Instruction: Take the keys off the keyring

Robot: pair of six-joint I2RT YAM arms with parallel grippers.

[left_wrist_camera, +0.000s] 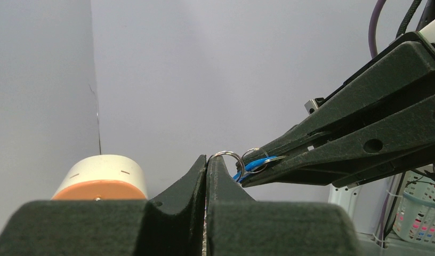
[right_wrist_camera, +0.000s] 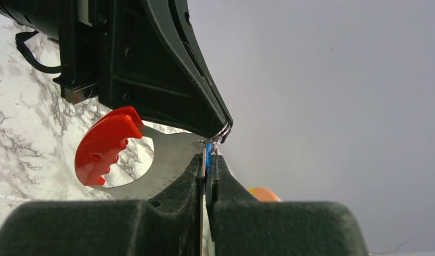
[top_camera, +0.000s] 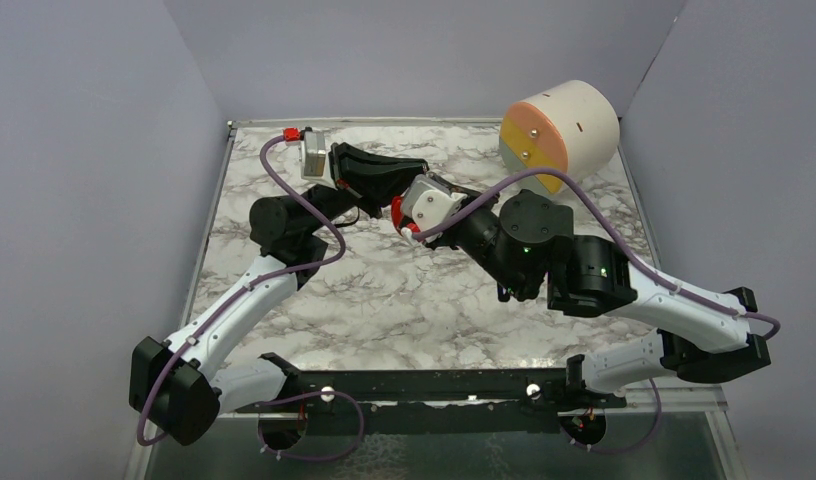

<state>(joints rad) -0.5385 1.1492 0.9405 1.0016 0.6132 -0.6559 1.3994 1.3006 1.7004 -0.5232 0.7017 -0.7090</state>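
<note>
Both grippers meet above the table's middle back. My left gripper is shut, pinching a small silver split ring at its tips. My right gripper is shut on the blue-headed key, which hangs on a second small ring linked to the first. Its fingers reach in from the right in the left wrist view. A thin silvery flat piece also sits between the right pads. The red keyring loop with its silvery plate hangs left of the jaws; it also shows in the top view. Other silvery keys are not distinguishable.
The round cream drawer unit with an orange and yellow face stands at the back right. A red plug on a purple cable sits at the back left. Grey walls enclose the marble table. A white basket lies beyond the table.
</note>
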